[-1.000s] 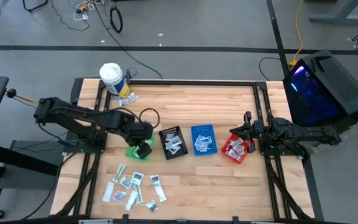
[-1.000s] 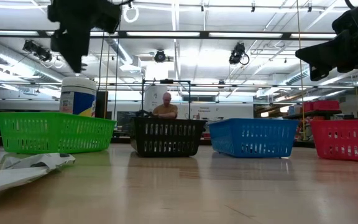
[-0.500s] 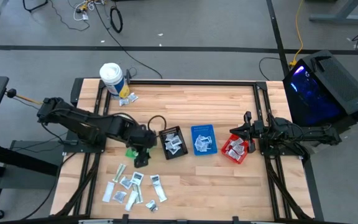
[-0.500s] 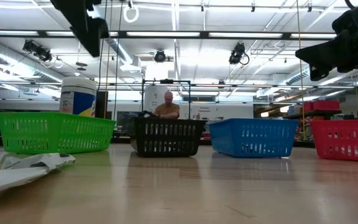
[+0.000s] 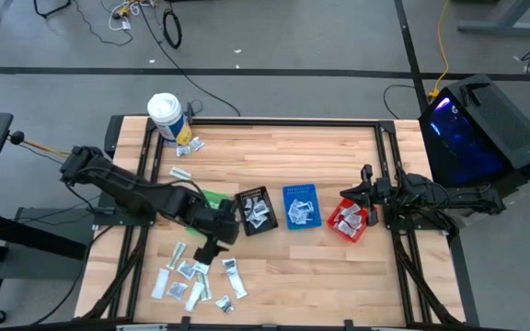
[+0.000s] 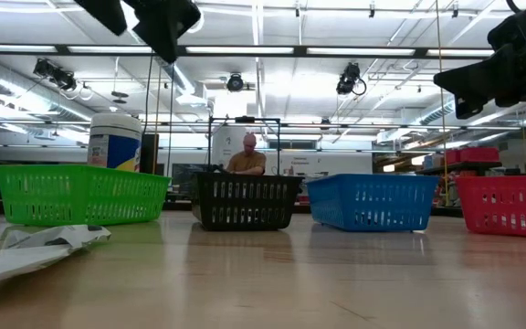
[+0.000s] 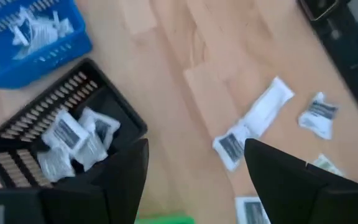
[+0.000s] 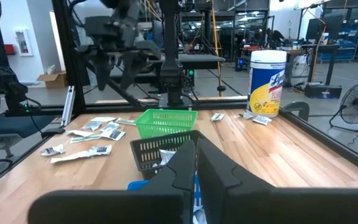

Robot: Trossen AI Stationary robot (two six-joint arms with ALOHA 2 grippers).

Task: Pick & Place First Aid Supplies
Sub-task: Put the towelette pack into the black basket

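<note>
Moved: left gripper (image 5: 212, 246) has swung off the green bin (image 5: 212, 198) toward the table's front edge.
Jaws: left spread wide, empty — right gripper (image 5: 368, 193) closed, empty.
Supplies: loose sachets (image 5: 197, 279) near the table's front edge.
Advice: centre over one sachet — descend straight.

Both arms matte black, chunky jointed segments with rounded housings. Left arm (image 5: 141, 191): long dark links, a thin black cable looped off the forearm near the wrist. Left gripper (image 7: 194, 180): two broad flat black fingers (image 7: 291, 180) with angled, tapering edges (plastic-looking, no markings visible). Right arm (image 5: 431, 196): same black build, blocky links bunched together, small cables along it. Right gripper (image 8: 196, 168): two smooth dark fingers with sloped faces, slightly glossy. In the low view both arms show only as black silhouettes; screws and labels too small to tell.
</note>
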